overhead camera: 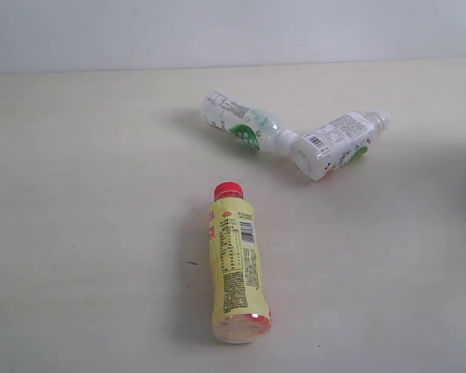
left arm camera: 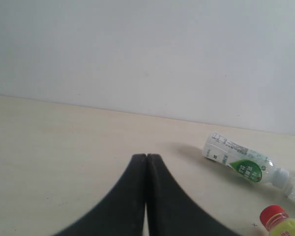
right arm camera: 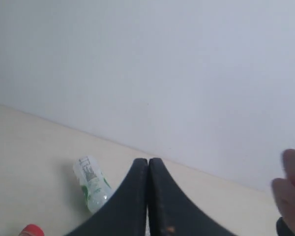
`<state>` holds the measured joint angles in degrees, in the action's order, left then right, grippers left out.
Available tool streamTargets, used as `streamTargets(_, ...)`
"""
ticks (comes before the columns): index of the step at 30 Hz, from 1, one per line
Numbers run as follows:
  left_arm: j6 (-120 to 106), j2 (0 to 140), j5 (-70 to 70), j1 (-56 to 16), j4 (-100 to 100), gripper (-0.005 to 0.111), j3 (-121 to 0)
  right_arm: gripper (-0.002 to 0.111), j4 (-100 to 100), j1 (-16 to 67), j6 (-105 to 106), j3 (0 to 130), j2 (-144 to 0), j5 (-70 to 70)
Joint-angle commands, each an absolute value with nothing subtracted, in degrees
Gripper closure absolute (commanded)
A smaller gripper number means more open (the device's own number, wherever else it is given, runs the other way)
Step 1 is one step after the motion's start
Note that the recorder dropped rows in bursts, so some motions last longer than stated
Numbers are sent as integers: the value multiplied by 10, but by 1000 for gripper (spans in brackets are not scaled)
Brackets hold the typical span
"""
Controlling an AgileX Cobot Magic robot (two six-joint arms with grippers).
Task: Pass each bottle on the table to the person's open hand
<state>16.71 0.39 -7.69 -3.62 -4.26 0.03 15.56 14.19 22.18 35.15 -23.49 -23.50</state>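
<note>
1. The yellow bottle [overhead camera: 237, 264] lay flat, nearest on the counter [overhead camera: 78, 233]. Behind it, a green-label bottle [overhead camera: 245, 127] seemed to touch its twin [overhead camera: 338, 144].
2. The left tool [left arm camera: 146, 157] and right tool [right arm camera: 148, 161] were both pinched fully closed, gripping nothing.
3. Best bet: spread the jaws first, then clamp a bottle across its middle.
4. Only the right wrist view caught a blurred hand [right arm camera: 290, 191]; the exterior view showed neither tools nor hand.

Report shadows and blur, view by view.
Exterior view: sharp, even light, soft shadow left of the yellow bottle. Left wrist view: left gripper soft-edged up close, green-label bottle fairly clear. Right wrist view: right gripper soft too, hand at the edge badly blurred.
</note>
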Motion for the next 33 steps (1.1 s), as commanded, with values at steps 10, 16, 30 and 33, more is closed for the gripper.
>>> streamTargets(10, 167, 0, -77, -40, -45, 104, 0, 108, 148, 140, 230, 274, -75, -178)
streamTargets(16, 167, 0, -77, -40, -45, 104, 0, 108, 150, 140, 227, 273, -52, -174)
streamTargets(30, 167, 0, -77, -40, -45, 104, 0, 108, 150, 140, 226, 272, -46, -177)
streamTargets(33, 167, 0, -77, -40, -45, 104, 0, 108, 150, 140, 226, 262, -46, -163)
